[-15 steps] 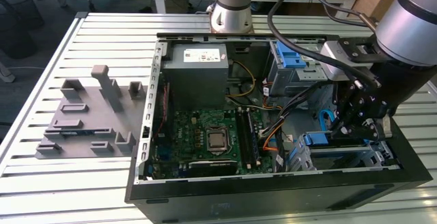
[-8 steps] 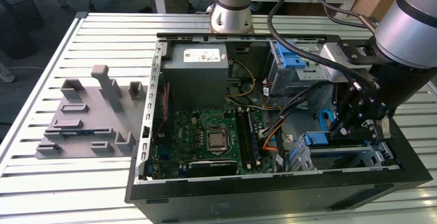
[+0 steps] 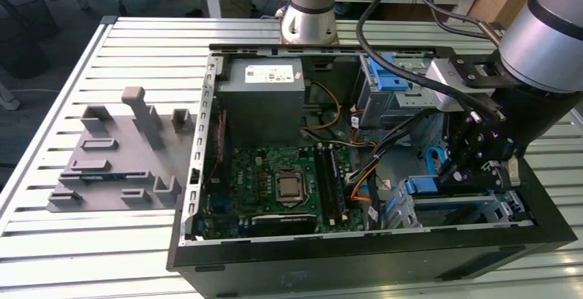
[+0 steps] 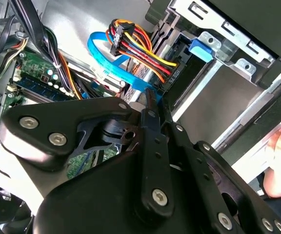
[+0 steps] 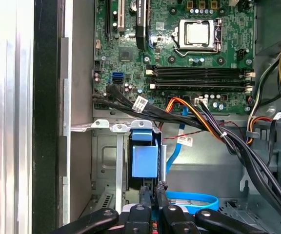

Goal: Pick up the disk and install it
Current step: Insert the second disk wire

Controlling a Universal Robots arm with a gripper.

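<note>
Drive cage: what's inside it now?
Inside the drive cage sits the disk, its blue bracket facing out, the gripper right at it. The drive's body and label are hidden by the cage.

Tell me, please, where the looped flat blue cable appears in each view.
Exterior view: the looped flat blue cable stands in the open computer case, toward the exterior view's right.
Second wrist view: it arcs beside the red, yellow and orange wire bundle.
First wrist view: it lies on the case's grey floor.
Shared landmark: the green motherboard.

An open computer case [image 3: 218, 94] lies mid-frame on a slatted table [image 3: 54, 244], motherboard [image 3: 273, 183] exposed; a grey slotted stand [image 3: 119, 155] sits at left.
</note>
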